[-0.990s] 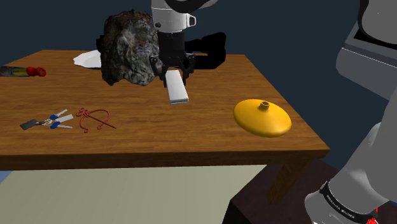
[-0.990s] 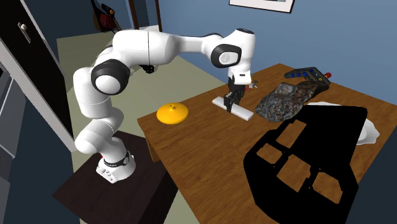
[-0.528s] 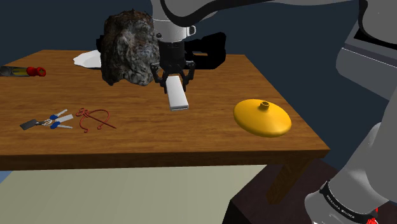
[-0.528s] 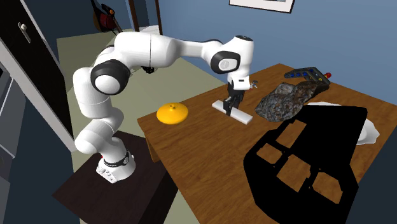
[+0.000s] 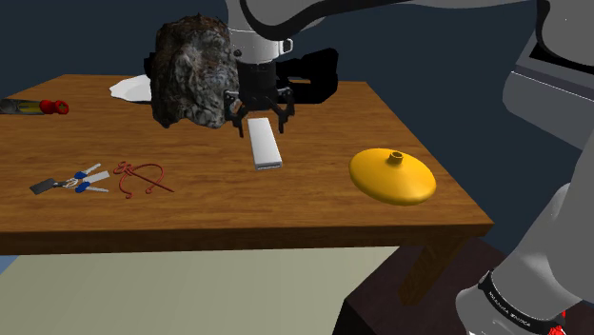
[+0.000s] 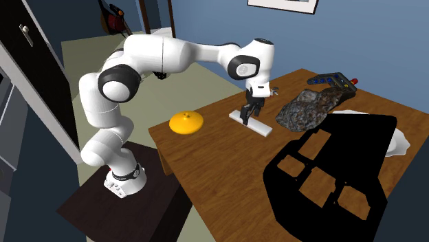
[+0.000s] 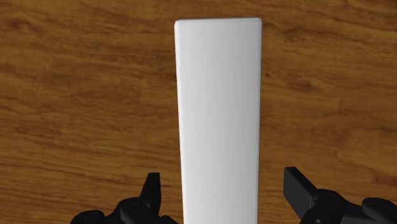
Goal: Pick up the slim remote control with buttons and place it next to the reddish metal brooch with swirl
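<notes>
The slim remote is drawn plain white and lies flat on the brown table, near its middle. My black gripper hangs just above the remote's far end, open. In the wrist view the remote runs out between the two fingers, and my gripper leaves a gap on each side, so neither finger touches it. From the second exterior view the gripper stands over the remote. The reddish swirl brooch lies well off toward the shoulder view's left, near the front edge.
A dark rock-like lump stands right behind the gripper. An orange dome-shaped object sits toward the shoulder view's right. Blue-handled keys lie beside the brooch. A flat black shape fills the second exterior view's foreground.
The remote was held tilted above the table a second ago. It has come down flat onto the wood, and the fingers have opened off it.
</notes>
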Motion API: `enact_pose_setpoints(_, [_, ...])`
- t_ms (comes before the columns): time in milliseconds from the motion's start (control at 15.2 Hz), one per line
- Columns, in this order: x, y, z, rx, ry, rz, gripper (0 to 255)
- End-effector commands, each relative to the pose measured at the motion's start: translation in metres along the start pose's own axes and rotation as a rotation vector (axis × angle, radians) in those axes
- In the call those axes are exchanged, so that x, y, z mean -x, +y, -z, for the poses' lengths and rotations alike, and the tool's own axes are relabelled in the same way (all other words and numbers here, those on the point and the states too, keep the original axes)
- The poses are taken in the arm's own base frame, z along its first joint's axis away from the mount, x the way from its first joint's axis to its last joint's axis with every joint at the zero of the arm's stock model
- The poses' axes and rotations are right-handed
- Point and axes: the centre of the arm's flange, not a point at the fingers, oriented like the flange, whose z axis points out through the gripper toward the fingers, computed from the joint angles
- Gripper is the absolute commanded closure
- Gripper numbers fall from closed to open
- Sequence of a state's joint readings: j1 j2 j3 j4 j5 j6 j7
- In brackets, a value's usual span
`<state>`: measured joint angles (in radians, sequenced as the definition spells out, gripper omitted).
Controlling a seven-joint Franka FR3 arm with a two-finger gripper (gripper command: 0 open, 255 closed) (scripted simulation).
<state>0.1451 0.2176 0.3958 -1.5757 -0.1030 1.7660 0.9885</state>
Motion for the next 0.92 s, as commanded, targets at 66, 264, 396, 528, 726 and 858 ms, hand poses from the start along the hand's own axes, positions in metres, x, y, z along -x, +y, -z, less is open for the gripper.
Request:
enact_pose_setpoints(66, [0.0,0.0,0.0,0.0,0.0,0.0,0])
enact_pose_setpoints(264, [0.0,0.0,0.04,0.0,0.0,0.0,0])
enact_pose_setpoints(396, [0.0,0.0,0.05,0.0,0.0,0.0,0])
enact_pose_setpoints(528, [0.0,0.0,0.05,0.0,0.0,0.0,0])
enact_pose_setpoints(726, [0.0,0.0,0.05,0.0,0.0,0.0,0])
enact_pose_setpoints(858, [0.0,0.0,0.05,0.0,0.0,0.0,0])
